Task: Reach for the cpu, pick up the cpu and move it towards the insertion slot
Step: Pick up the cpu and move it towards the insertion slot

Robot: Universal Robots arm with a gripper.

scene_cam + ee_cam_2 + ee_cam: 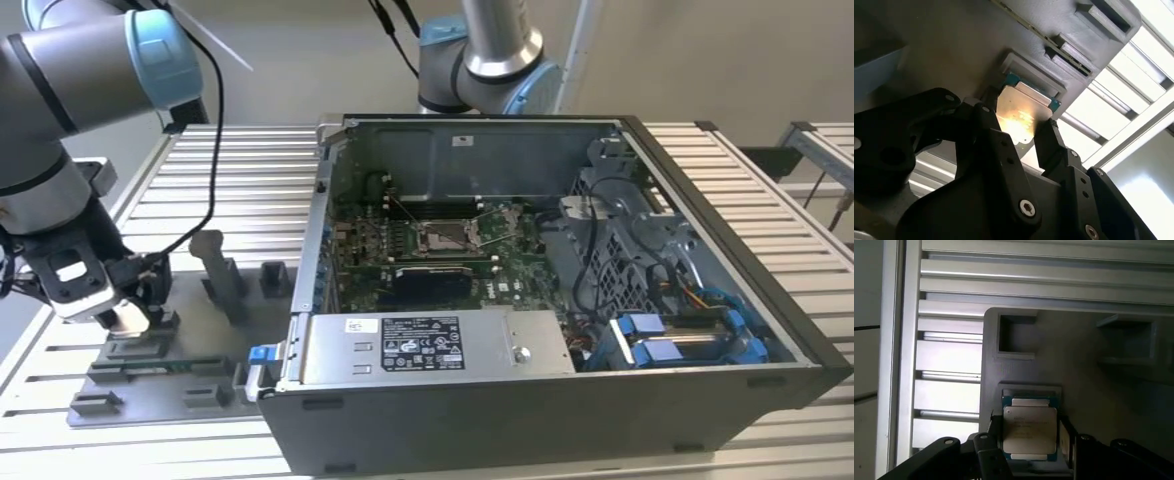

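The cpu (1030,432) is a thin square chip with a silvery top. It is held just above a shallow nest on the grey fixture plate (147,372), at the exterior view's left. My gripper (124,312) hangs right over it. In both wrist views the two black fingers (1050,136) press against opposite edges of the cpu (1021,111), which is already lifted out of its nest. The gripper (1030,445) is shut on the chip. The insertion slot (445,237), a shiny metal frame with a brownish centre, sits on the green board inside the open computer case, well to the exterior view's right of the gripper.
The open computer case (534,410) stands at the centre and right of the slatted metal table (227,170). Grey fixture blocks (220,275) rise from the plate between the gripper and the case wall. A second arm's base (481,60) stands behind the case.
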